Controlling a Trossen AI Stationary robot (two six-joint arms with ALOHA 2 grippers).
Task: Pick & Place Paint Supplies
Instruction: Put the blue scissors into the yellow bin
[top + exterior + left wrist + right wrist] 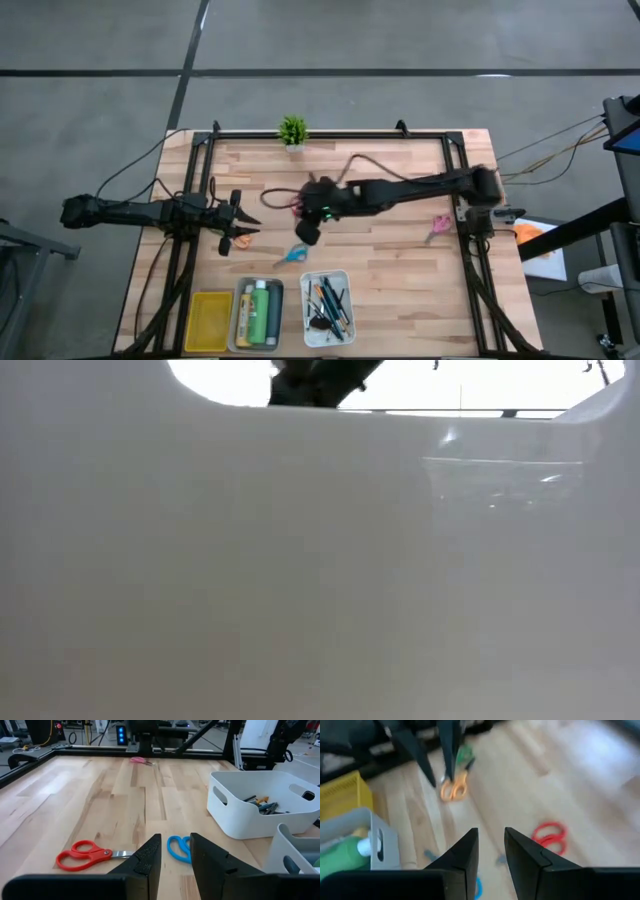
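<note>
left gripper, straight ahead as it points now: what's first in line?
Likely the blue scissors, lying on the table just past the left gripper, showing in the gap between its fingers. The red scissors sit off to one side. Depth is unclear; it may pass over them.

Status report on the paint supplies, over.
Left gripper open by orange scissors. Right gripper open, empty, over blue scissors. Loose on table: red scissors, pink scissors. Nothing blocking.

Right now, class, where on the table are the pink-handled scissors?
In the high view the pink scissors lie alone on the table's right side, near the frame post at the right arm's base, well right of the white tray.
</note>
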